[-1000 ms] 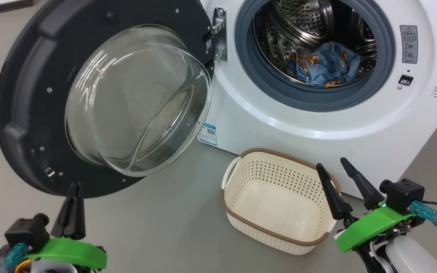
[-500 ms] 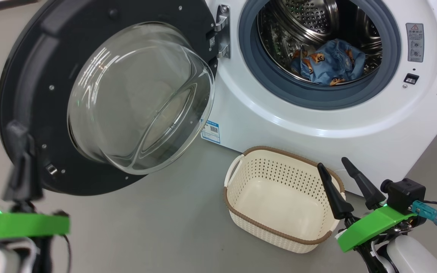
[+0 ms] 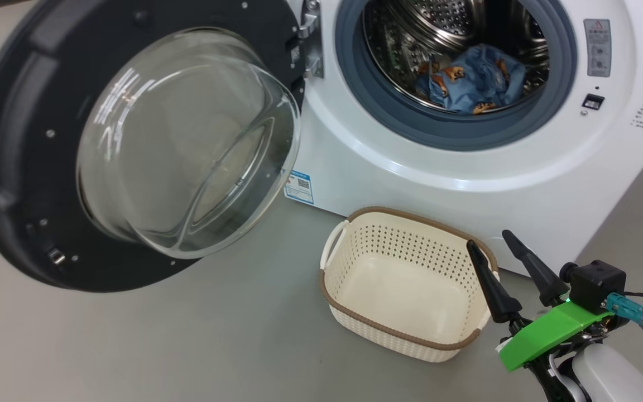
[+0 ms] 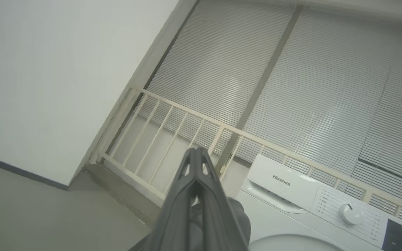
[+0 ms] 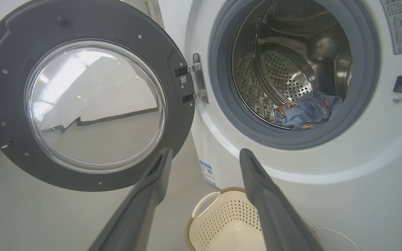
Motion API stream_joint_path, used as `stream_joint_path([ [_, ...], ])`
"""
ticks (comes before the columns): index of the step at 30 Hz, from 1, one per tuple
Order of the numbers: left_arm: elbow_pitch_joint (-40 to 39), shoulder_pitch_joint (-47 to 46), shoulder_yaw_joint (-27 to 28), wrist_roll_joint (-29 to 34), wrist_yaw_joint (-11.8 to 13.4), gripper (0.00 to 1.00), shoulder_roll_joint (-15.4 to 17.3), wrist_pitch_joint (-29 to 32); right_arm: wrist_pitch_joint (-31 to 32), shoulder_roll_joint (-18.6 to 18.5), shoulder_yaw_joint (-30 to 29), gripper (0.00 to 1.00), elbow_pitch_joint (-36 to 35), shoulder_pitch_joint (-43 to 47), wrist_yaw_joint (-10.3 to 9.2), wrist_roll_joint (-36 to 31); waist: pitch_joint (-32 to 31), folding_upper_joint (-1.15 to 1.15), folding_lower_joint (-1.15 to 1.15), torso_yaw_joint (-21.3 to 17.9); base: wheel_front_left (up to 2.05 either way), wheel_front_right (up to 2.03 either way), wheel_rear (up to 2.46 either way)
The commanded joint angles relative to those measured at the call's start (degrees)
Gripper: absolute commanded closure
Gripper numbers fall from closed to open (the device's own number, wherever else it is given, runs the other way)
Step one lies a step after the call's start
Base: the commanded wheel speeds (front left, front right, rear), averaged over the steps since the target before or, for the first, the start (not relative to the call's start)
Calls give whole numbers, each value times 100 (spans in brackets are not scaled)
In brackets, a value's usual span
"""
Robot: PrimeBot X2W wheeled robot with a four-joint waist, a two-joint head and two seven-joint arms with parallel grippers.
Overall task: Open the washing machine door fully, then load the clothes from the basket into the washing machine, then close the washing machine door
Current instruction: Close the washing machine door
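Observation:
The washing machine door (image 3: 14,111) stands swung wide open at the left, its glass bowl bulging toward me. Light blue clothes (image 3: 475,78) with bear prints lie inside the steel drum of the white washing machine (image 3: 411,178). On the floor in front, the cream basket (image 3: 388,257) shows a bare bottom. My right gripper (image 3: 488,238) hangs open beside the basket's right rim, holding nothing. The right wrist view shows its fingers spread (image 5: 205,150) before the door (image 5: 5,69), the clothes (image 5: 307,111) and the basket (image 5: 222,223). My left gripper (image 4: 195,153) is shut, empty, pointing up past the machine's control panel (image 4: 291,188).
Grey floor runs in front of the machine and under the door. In the left wrist view a cream railing (image 4: 173,139) and closed blinds (image 4: 309,69) stand behind the machine, with a white wall (image 4: 47,69) to the left.
My left gripper closed, rose at the left and left the head view. The head camera shifted a little. The right arm, basket and clothes stayed put.

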Motion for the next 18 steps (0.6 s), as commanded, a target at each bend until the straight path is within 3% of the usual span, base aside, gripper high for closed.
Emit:
stream_joint_path([
  [1,308,-390,486,-499,-111,100,225,122,-46,-128,128,0,-150,-204,25,33,119,0,0,-150,0,0,0],
  [5,1266,-691,891,-1208,-262,100,281,326,-46,-217,166,0,-146,-284,25,24,216,0,0,-302,0,0,0],
  [12,2702,-1108,1207,-1876,-437,100,383,624,-46,-319,251,0,-142,-364,25,38,278,0,0,-512,0,0,0],
  [18,4041,-1437,1481,-2273,-543,100,700,835,-24,-361,362,0,-133,-494,25,39,365,0,0,-815,0,0,0],
])
